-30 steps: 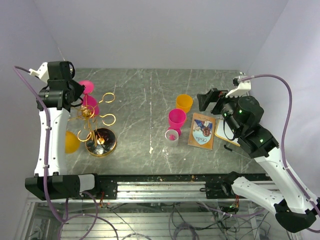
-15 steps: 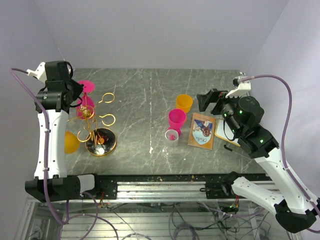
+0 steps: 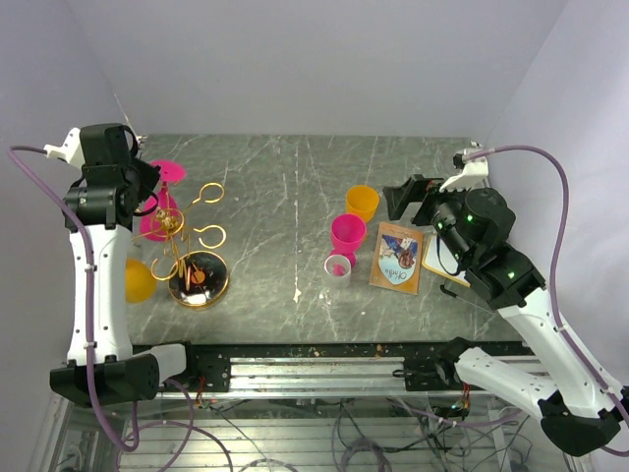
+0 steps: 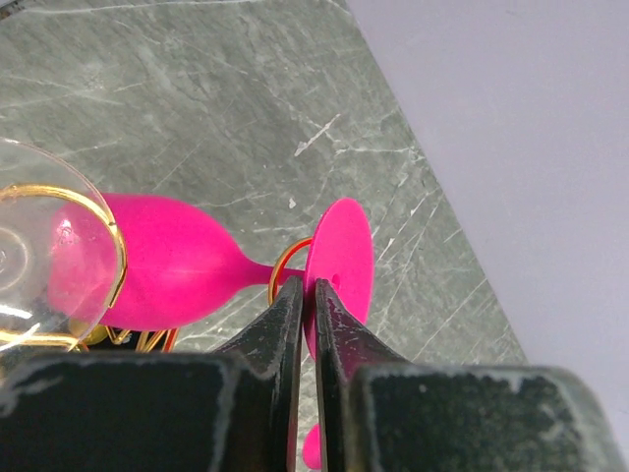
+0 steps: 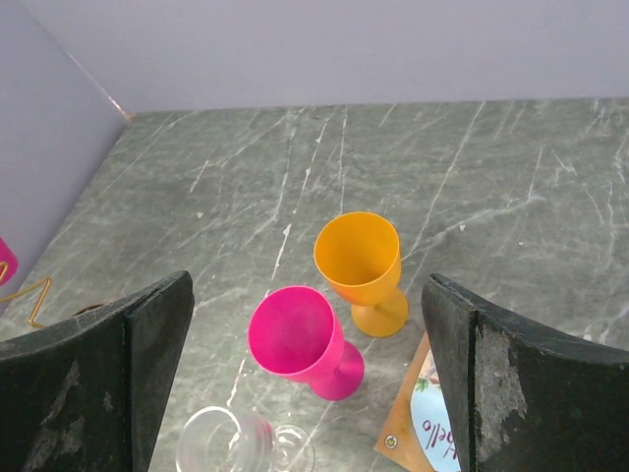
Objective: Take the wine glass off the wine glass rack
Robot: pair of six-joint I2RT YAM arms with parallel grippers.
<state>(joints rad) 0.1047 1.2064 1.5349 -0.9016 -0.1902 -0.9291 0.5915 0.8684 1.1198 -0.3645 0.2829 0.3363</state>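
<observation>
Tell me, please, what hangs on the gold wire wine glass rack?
A pink plastic wine glass and a clear glass hang there; the left arm half covers an orange glass, hiding its hold.

Six wine glasses (image 3: pixel 347 234) (image 3: pixel 362 202) (image 3: pixel 337 267) (image 3: pixel 138 280) (image 4: pixel 177 270) (image 4: pixel 39 256) — one gold rack (image 3: pixel 198 278), one card (image 3: pixel 398 258)

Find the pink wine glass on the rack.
Top view, far left: the pink wine glass hangs on the gold rack, foot pinched in the left gripper.
</observation>
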